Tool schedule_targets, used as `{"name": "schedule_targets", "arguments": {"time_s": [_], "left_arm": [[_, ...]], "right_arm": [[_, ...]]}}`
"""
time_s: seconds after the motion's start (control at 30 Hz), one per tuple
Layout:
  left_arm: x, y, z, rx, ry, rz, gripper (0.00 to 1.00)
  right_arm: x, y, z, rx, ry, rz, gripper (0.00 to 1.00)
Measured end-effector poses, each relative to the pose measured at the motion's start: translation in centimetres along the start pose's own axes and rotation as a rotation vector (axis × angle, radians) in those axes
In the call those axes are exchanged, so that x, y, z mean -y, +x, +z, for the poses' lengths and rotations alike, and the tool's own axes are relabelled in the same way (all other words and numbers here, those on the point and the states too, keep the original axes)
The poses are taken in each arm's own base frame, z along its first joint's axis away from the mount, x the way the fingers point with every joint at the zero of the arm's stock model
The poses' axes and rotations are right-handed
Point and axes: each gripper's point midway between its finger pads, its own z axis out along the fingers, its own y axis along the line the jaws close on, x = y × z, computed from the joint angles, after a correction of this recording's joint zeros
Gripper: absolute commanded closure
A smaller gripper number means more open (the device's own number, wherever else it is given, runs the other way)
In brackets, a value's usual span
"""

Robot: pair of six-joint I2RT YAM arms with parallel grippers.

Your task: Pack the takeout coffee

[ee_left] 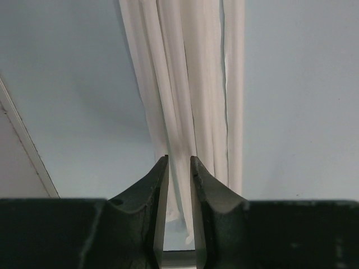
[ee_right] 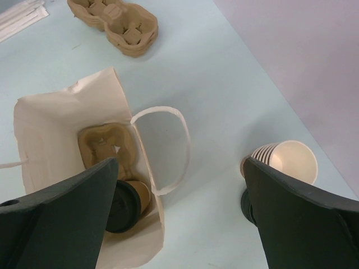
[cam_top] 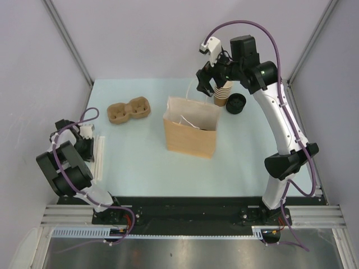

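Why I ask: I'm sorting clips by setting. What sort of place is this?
Probably a robot test cell staged as a takeout-coffee packing station, not a real café: grey walls box in a pale table, and on it stand a paper bag, a stack of lidless cups and a cup carrier.

Takeout coffee in paper bag, partly behind a finger of right tool

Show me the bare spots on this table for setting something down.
Bare: the wide strip between the paper bag and the near edge, and the patch between the cup carrier and the straws. Crowded: behind the bag, where the cup stack, black lids and right gripper cluster.
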Motion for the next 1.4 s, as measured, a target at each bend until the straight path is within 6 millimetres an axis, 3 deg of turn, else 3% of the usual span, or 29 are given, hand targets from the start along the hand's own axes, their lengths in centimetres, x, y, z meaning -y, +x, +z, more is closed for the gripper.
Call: {"name": "schedule_targets", "arguments": {"time_s": [0.2,0.6,1.0,1.13,1.4], "left_arm": [[-0.5,-0.8,0.1,0.008,-0.003,0.001,0.76],[-0.4,-0.5,1.1,-0.015,0.016,-0.010,0.80],[0.0,-0.6,1.3,-0.012,0.040,-0.014,0.92],[0.8,-0.6,0.7,-0.008,0.073,-0.029,0.95],[1.3,-2.5,-2.7,0.065,0.075,-0.048,0.97]], "right_arm": [[0.5,0.2,-0.1,-0.010,0.024,0.000,0.00],[1.0,-0.1,-0.2,-0.005,0.044,-0.008,0.00],[1.1,-0.2,-0.2,-0.003,0.049,-0.009,0.00],[1.2,-0.2,-0.2,-0.004,0.052,-0.009,0.00],[1.4,-0.1,-0.3,-0.005,0.054,-0.017,0.00]]}}
